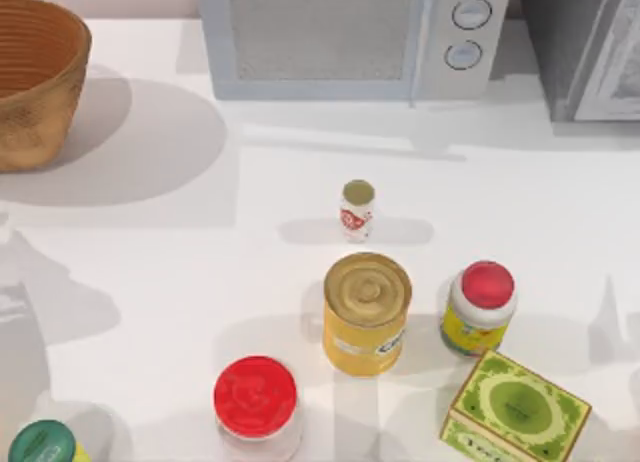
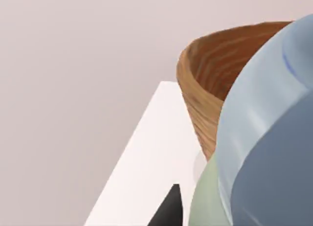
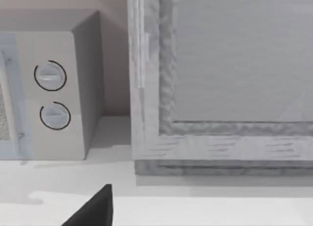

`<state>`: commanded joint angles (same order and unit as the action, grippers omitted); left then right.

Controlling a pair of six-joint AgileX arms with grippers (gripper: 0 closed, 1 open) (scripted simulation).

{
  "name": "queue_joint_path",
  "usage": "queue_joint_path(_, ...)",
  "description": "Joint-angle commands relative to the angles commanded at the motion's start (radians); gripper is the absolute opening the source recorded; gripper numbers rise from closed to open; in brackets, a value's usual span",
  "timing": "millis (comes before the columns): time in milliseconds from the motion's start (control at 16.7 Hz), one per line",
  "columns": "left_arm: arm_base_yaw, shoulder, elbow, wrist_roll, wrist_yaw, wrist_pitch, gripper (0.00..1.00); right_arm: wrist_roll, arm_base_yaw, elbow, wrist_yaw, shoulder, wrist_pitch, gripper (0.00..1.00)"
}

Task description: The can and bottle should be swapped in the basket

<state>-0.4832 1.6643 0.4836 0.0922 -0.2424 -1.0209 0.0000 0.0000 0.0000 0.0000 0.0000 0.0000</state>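
Left gripper (image 2: pixel 172 206): a dark tip at the edge of the left wrist view, over the white table (image 1: pixel 150 282). Open or closed: cannot tell. Past it sits the large round tan-brown woven wicker basket (image 2: pixel 205 103), seen from the side with its ribbed inner wall showing. A pale blue-grey rounded shape lies very close to this camera; what it is cannot be told.

Right gripper (image 3: pixel 93 211): again a dark tip over the tabletop. Open or closed: cannot tell. This wrist view faces the back of the table, with the pale grey microwave oven (image 3: pixel 54 89) and its two round dials beside a grey framed panel (image 3: pixel 220 64).

Top view:
- Basket (image 1: pixel 30 132) at the far left corner of the table, upright.
- Tiny white bottle with red label and olive-gold cap (image 1: pixel 357 210) upright on the bare table near the middle, well apart from the basket and in front of the microwave (image 1: pixel 350 37).
- Yellow can with a gold ridged lid (image 1: pixel 367 312) upright just nearer the front edge than the tiny bottle, close to it but not touching. It is also on the table, outside the basket.
- Bigger yellow-labelled bottle with a red cap (image 1: pixel 480 307) just right of the can.
- Green patterned rectangular box (image 1: pixel 515 410) near the front right, beside that bigger bottle.
- Clear jar with a red lid (image 1: pixel 257 407) front and left of the can.
- Container with a green lid (image 1: pixel 40 445) at the front left corner, partly cut off.
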Motion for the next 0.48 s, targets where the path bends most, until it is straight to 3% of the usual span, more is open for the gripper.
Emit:
queue_joint_path(240,-0.005,-0.071,0.255,0.005,0.016,0.333,0.00,0.000,0.000,0.000,0.000,0.000,0.000,1.00)
queue_joint_path(480,0.067,-0.088,0.506,0.010,0.002,0.652,0.00,0.000,0.000,0.000,0.000,0.000,0.000,1.00)
